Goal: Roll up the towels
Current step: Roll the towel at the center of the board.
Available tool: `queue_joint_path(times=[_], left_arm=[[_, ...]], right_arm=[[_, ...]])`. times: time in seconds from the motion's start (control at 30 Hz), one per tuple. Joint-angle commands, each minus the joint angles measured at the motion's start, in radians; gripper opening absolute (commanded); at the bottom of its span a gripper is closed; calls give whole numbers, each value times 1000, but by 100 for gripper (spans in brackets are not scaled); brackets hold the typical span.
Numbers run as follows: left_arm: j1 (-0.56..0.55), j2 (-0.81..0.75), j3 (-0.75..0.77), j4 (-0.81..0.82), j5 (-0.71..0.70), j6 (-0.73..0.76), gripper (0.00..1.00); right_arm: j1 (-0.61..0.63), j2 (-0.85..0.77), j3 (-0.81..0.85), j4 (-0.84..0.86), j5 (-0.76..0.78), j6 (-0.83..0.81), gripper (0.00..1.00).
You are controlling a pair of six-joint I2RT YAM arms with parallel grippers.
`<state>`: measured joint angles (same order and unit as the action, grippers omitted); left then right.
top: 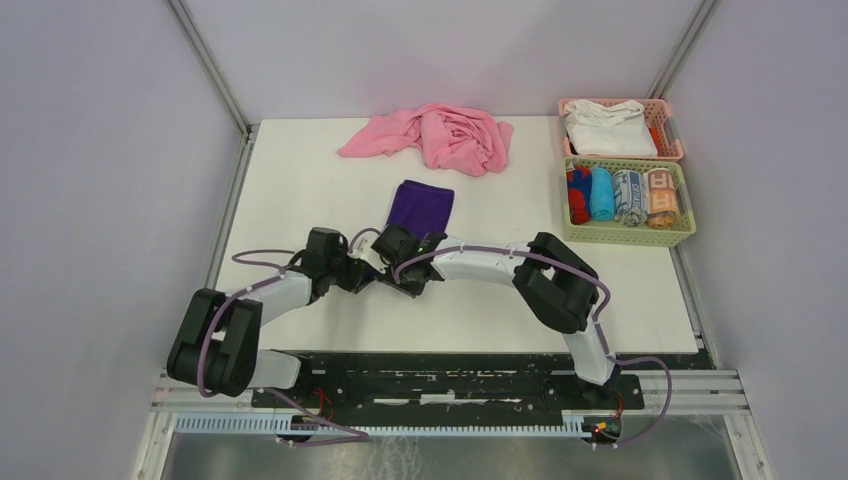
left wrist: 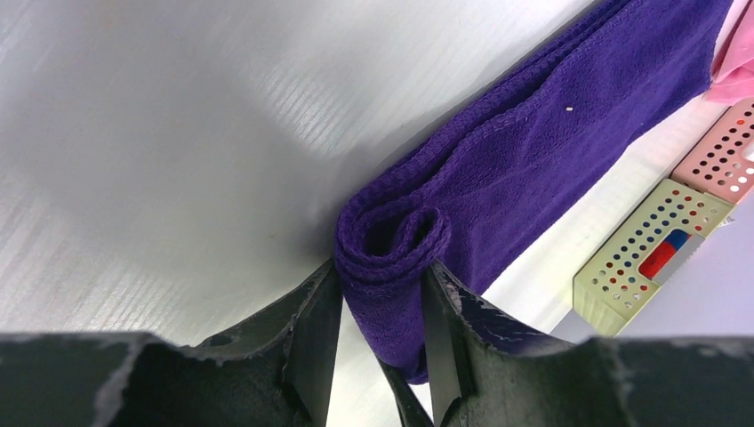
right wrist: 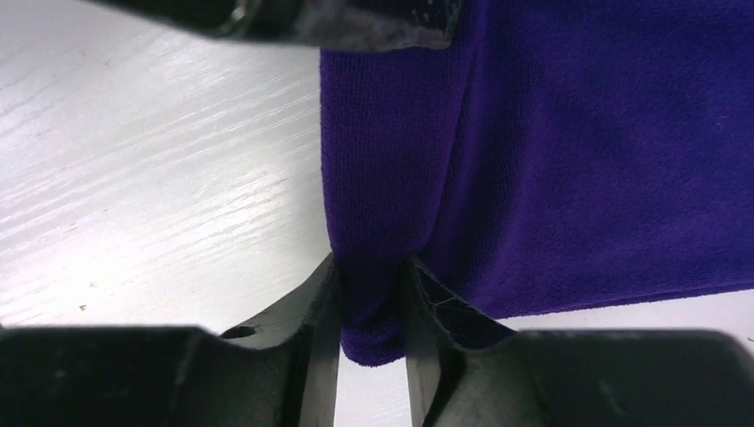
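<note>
Both arms elbow-out, wrists meeting at table (top: 290,190) ctr, left gripper (left wrist: 378,356) clamped on curled near end of purple towel (top: 420,207), right gripper (right wrist: 373,329) pinching same end, towel's long axis running away from bases, far end flat, soft terry pile, small spiral roll, smooth white tabletop

Purple towel (left wrist: 551,151) plush cloth, table (left wrist: 178,133) smooth matt white, green basket (left wrist: 627,271) perforated plastic
</note>
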<state>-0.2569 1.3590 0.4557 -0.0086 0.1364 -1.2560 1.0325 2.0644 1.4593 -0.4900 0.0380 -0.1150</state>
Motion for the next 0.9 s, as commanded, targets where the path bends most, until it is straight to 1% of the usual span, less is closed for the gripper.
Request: queue_joint_path(times=[0.0,0.07,0.2,0.33,0.5,0.63,0.77,0.8,0.83,0.87], left_arm=[[5,67,-34,-160,-97,83,46],[7,62,-31,-175,-95,90,45],[7,-4,-37,-216,-92,87,45],[7,-140,-29,-305,-126,89,47],[6,-287,-16,-407,-137,90,56],[7,-374,11,-490,-148,110,64],[8,-450,19,-523,-116,131,70],[7,-460,18,-526,-97,141,72],[7,-462,14,-530,-75,152,72],[7,-463,13,-529,-62,156,72]], right_arm=[[-9,107,-9,-90,60,-11,31],[-9,105,-1,-111,29,-10,26],[-8,55,-1,-133,-164,-6,15],[-10,-2,-9,-134,-383,17,6],[-36,-30,-39,-70,-662,80,4],[-100,-14,-52,-15,-827,153,3],[-189,3,-119,148,-1023,306,3],[-210,10,-135,203,-1057,351,3],[-239,24,-150,229,-1094,380,4],[-249,34,-150,230,-1100,389,4]])
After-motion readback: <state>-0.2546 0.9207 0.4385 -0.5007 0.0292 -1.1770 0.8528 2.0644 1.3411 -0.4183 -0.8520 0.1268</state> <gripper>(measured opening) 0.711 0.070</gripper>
